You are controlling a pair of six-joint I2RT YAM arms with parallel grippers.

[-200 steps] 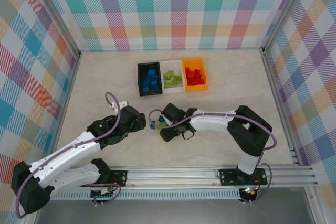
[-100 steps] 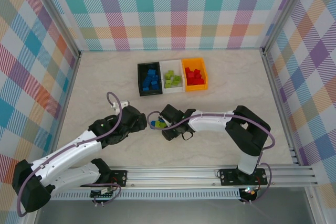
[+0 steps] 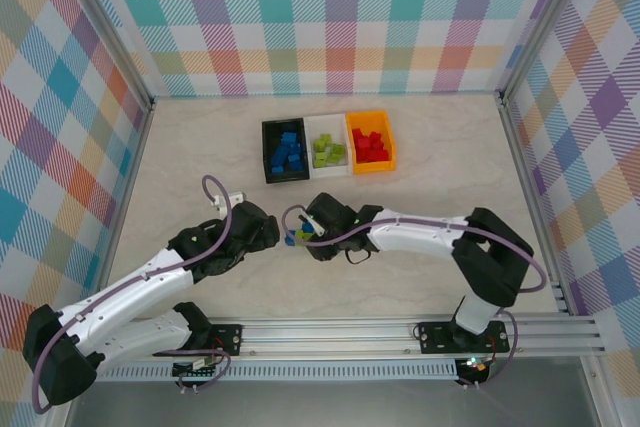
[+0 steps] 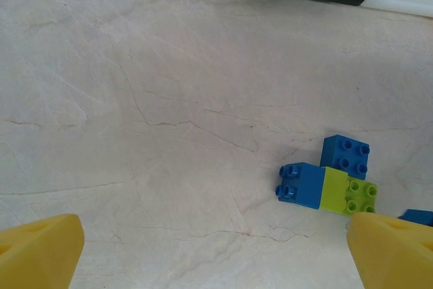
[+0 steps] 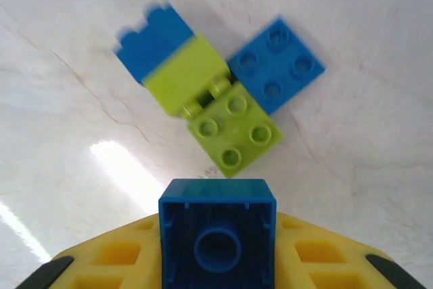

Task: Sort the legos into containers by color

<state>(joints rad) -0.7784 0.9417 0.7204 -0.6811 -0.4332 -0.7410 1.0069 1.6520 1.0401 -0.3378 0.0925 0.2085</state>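
Since a second ago the right arm has risen a little over the pale marbled desk (image 3: pixel 450 177). Its yellow right fingers (image 5: pixel 108 258) have drawn in to a narrow gap and now pinch a small blue plastic brick (image 5: pixel 218 231), whose hollow underside faces the wrist camera. Just beyond it on the desk lies a touching cluster: a blue four-stud brick (image 5: pixel 276 64) with studs up, a lime green four-stud brick (image 5: pixel 234 133) with studs up, and a joined blue-and-lime pair (image 5: pixel 172 65) lying on its side.

The left arm sits where it was. Its yellow left fingers (image 4: pixel 40 252) stand wide apart with nothing between them, and the same cluster lies near the right-hand one.

Farther back, three open plastic bins sit side by side in a row. The black bin (image 3: pixel 267 152) holds blue bricks (image 3: pixel 289 150), the white bin (image 3: pixel 328 171) holds lime green bricks (image 3: pixel 327 150), and the orange bin (image 3: pixel 371 167) holds red bricks (image 3: pixel 370 145).
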